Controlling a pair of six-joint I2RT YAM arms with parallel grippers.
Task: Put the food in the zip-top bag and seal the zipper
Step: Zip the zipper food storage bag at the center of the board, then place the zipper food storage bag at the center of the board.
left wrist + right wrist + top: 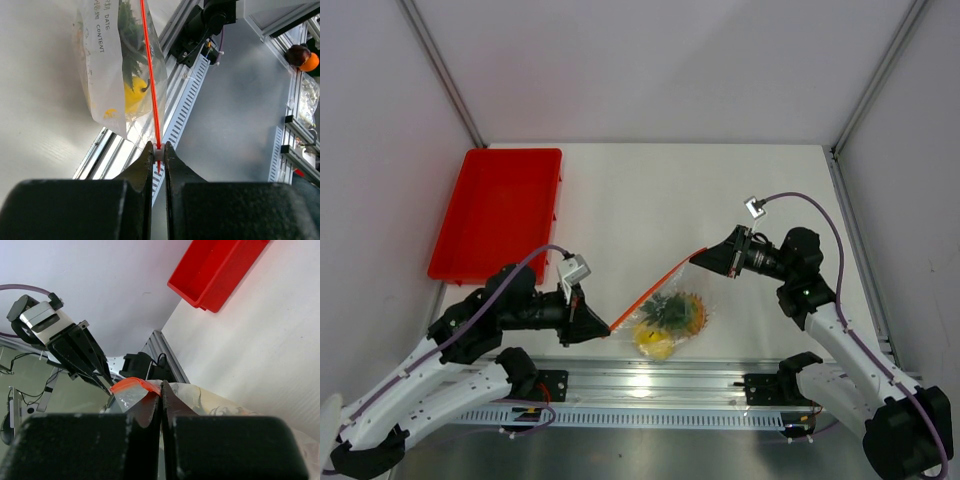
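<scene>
You are pinching the zip-top bag [102, 70] by both ends of its mouth, and that is why it is hanging where it is. Your left gripper [158, 150] is pressed together on one end of the zipper [150, 75], with a small pale piece of the strip caught between its fingers. From there the red line is running straight out ahead of the fingertips. Your right gripper [161, 392] is clamped on the opposite end, with the orange-red strip bunching just beyond its tips, toward the left arm.

With the two tools pulling apart, the strip is being drawn taut. This looks meant to straighten the mouth so the two halves lie together for sealing. The bag's body is sagging to one side of that line, between your grippers, its lower part appearing to rest on the table [650, 200].

The food is sitting inside. The pineapple [678, 310] is lying with its green crown closest to the strip, and the lemon-like fruit [134, 92] is sitting lower in the bag. You cannot pick out the round green one through the crinkled plastic.

Loading looks finished, so closing the zipper is probably what remains. Whether it is already pressed closed along its length is not clear. The red tray [495, 215] is sitting well behind your left tool, away from this work.
</scene>
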